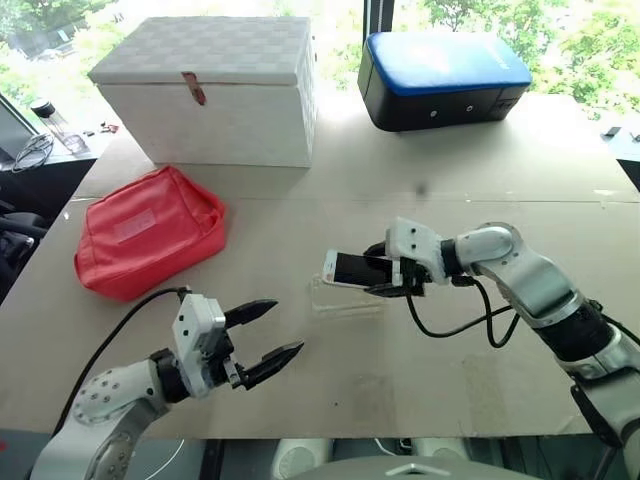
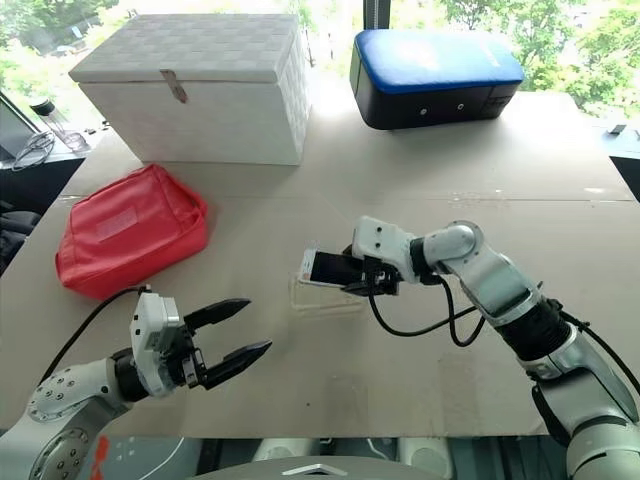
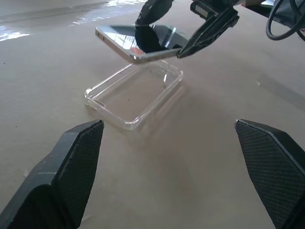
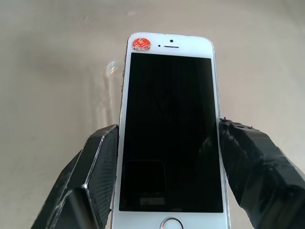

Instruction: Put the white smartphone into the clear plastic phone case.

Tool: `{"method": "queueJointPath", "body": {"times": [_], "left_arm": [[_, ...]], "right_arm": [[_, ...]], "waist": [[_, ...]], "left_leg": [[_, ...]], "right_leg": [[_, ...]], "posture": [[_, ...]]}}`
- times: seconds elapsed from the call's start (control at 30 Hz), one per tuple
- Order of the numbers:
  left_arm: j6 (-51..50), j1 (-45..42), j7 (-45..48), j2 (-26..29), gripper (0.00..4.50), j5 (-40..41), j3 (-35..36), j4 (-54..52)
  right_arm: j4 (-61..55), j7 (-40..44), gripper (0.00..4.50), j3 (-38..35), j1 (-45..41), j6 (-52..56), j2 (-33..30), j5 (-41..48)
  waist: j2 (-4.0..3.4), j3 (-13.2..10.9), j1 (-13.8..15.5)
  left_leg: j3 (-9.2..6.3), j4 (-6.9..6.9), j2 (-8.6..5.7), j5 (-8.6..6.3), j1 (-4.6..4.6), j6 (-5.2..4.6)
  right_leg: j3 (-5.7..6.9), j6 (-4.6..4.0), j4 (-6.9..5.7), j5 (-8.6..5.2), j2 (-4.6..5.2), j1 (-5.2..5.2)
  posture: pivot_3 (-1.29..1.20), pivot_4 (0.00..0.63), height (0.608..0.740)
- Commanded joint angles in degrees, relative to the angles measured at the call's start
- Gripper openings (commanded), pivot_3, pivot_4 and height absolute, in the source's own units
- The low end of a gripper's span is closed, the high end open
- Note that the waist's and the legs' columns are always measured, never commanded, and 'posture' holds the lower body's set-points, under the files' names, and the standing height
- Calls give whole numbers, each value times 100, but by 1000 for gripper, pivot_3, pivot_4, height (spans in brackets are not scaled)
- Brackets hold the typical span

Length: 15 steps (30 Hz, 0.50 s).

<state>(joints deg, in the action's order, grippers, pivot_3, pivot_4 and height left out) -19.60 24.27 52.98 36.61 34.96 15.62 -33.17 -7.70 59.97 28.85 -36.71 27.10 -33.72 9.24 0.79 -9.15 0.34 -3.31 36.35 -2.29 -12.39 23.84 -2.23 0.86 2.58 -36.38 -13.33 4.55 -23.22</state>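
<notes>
My right gripper point(image 1: 392, 272) is shut on the white smartphone point(image 1: 350, 268), pinching its long silvery edges, and holds it screen up just above the table. In the right wrist view the phone point(image 4: 169, 129) shows a black screen, a red sticker by the earpiece and black fingers point(image 4: 97, 176) on both sides. The clear plastic phone case point(image 3: 136, 94) lies open side up on the table, directly under and slightly in front of the phone; it also shows as a faint glinting rectangle point(image 1: 345, 297). My left gripper point(image 1: 262, 338) hovers open near the table's front edge, left of the case, pointing toward it.
A red pouch point(image 1: 145, 232) lies at the left. A white lidded box point(image 1: 215, 90) stands at the back left and a blue-topped black case point(image 1: 440, 78) at the back right. A black cable point(image 1: 460, 320) loops under my right wrist.
</notes>
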Motion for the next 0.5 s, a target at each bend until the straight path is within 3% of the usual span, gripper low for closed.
{"method": "queueJointPath", "body": {"times": [0.03, 0.5], "left_arm": [[269, 120, -11, -45, 4500, -106, -12, -240], [444, 266, -99, -106, 4500, -162, -137, -305]], "right_arm": [[67, 204, 2749, -37, -189, -351, -37, -222], [838, 750, 2749, 151, -485, -1178, 147, -960]], "waist": [[0, 0, -1], [-2, -2, -13]], "left_leg": [[0, 0, 0, 0, 0, 0], [2, 0, 2, 0, -2, 2]], "right_leg": [[0, 0, -2, 0, -1, -1], [-3, -1, -8, 0, -6, -4]], "posture": [[0, 150, 740], [0, 150, 740]]}}
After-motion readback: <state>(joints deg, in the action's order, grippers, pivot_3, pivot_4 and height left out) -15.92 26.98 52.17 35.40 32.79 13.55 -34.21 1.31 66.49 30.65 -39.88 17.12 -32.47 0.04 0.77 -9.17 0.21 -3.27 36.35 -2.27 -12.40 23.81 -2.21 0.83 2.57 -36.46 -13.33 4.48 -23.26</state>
